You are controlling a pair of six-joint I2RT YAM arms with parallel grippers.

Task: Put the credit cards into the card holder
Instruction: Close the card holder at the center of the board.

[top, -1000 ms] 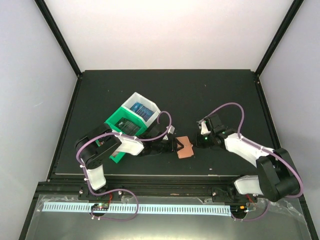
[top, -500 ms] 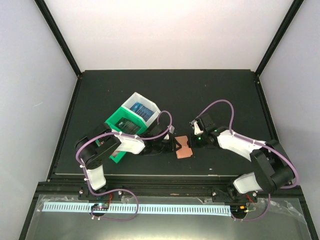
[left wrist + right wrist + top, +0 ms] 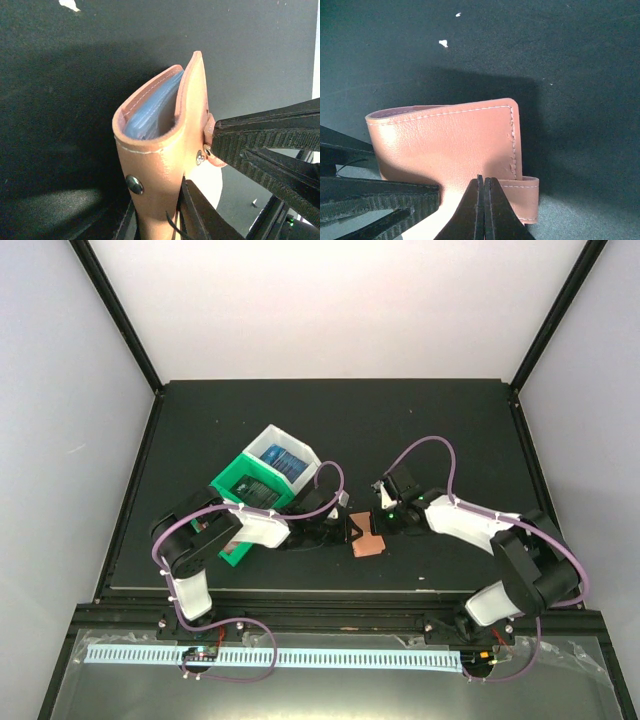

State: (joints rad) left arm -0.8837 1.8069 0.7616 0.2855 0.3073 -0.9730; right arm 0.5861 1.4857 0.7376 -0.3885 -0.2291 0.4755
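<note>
The salmon-brown card holder stands on edge on the black table, folded, with pale blue pockets showing at its open top. My left gripper is shut on its lower end, one finger on each face. My right gripper is shut with nothing between its fingers. Its tips touch the holder's outer face beside the snap tab. In the top view the left gripper and the right gripper meet at the holder. Blue credit cards lie in the white bin, dark ones in the green bin.
The white bin and the green bin sit side by side, just behind my left arm. Black frame posts rise at the table's far corners. A few white specks lie on the mat.
My right gripper has swung left, up to the card holder, and stayed shut. My left gripper has closed tighter on the holder.
</note>
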